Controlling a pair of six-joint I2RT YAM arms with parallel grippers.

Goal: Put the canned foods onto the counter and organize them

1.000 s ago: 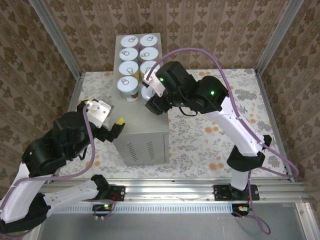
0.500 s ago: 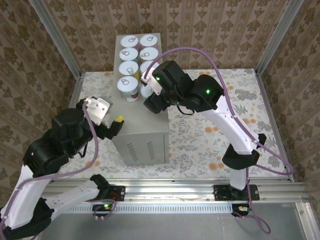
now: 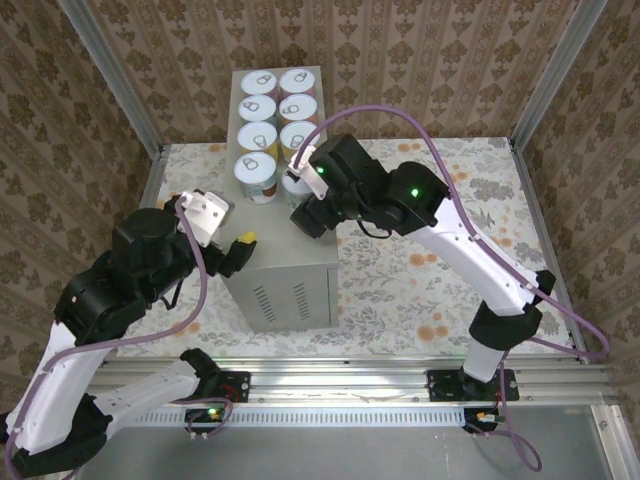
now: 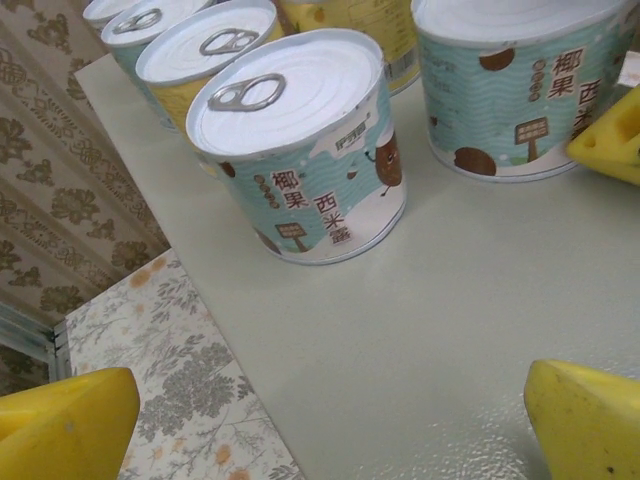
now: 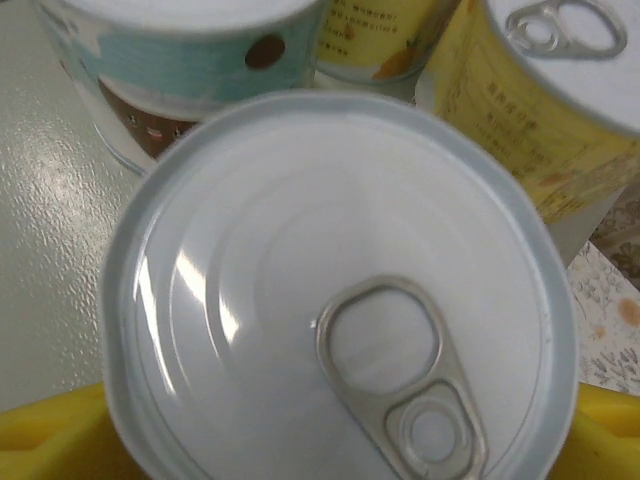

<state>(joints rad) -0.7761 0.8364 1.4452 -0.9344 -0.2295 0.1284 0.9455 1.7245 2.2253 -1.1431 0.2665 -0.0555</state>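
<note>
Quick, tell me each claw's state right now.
Left claw: open, holding nothing.
Right claw: open around a can.

Teal can (image 4: 300,150) label reads 椰果 西米露.

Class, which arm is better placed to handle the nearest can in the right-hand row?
Right. The right gripper is already at that can, with yellow pads flanking it. The left gripper hangs open at the counter's left edge, touching nothing.

Brown damask-papered walls (image 3: 420,60) enclose a pale floral floor (image 3: 390,290), framed by aluminium posts (image 3: 110,75) and a near rail (image 3: 350,375).
</note>
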